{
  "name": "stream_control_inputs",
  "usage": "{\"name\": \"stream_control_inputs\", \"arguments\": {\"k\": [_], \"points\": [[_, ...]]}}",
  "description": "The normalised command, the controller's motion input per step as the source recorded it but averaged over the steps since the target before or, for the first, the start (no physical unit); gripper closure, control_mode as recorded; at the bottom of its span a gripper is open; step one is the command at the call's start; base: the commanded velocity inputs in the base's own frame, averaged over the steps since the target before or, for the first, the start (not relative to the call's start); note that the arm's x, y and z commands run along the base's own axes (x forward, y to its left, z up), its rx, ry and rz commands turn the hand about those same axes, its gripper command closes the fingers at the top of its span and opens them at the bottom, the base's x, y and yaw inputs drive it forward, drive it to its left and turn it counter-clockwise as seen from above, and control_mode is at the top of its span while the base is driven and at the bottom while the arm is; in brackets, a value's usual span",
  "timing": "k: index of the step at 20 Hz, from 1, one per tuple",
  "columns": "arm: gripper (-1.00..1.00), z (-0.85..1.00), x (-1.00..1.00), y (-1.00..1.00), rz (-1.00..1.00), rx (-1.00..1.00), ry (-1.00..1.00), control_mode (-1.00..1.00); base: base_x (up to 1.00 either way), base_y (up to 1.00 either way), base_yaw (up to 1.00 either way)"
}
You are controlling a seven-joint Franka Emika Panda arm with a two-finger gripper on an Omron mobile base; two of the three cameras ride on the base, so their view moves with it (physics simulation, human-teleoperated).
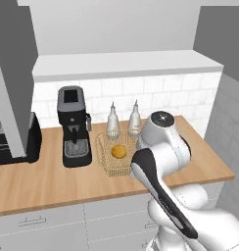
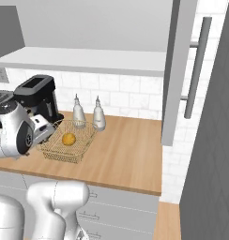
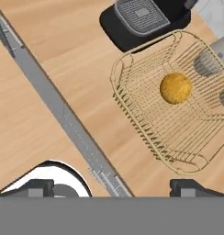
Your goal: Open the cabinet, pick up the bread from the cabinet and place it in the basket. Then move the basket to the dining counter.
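Observation:
The bread (image 1: pixel 119 151) (image 2: pixel 68 138) (image 3: pixel 176 88), a small golden roll, lies inside the tan wire basket (image 1: pixel 108 164) (image 2: pixel 74 152) (image 3: pixel 146 133) on the wooden worktop. My gripper (image 3: pixel 114 186) hovers above the worktop's front edge, just in front of the basket. It is open, with nothing between its fingertips (image 3: pixel 191 186). In the right base view the hand (image 2: pixel 41 129) sits at the basket's left side. The cabinet stands open: one door (image 2: pixel 178 70) with its bar handle (image 2: pixel 197 65) swings out at the right, the other door (image 1: pixel 13 83) at the left. The dining counter is out of view.
A black coffee machine (image 1: pixel 74 125) (image 2: pixel 36 96) stands just left of the basket, with two glass bottles (image 1: pixel 112 121) (image 2: pixel 98 115) behind it. Another dark appliance (image 1: pixel 13 142) sits at the far left. Grey drawers (image 1: pixel 43 220) run below the worktop. A grey wall (image 2: pixel 215 140) closes the right side.

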Motion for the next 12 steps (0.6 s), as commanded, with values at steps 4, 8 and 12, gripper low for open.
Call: {"name": "stream_control_inputs", "arguments": {"k": [4, 8, 12], "points": [[-1.0, -0.48, 0.27, 0.0, 0.36, -0.22, 0.0, -1.0, 0.0, 0.0, 0.0], [-1.0, -0.36, 0.39, 0.0, 0.24, -0.24, 0.01, -1.0, 0.0, 0.0, 0.0], [-1.0, -0.09, 0.44, 0.0, 0.12, -0.15, 0.0, -1.0, 0.0, 0.0, 0.0]]}}
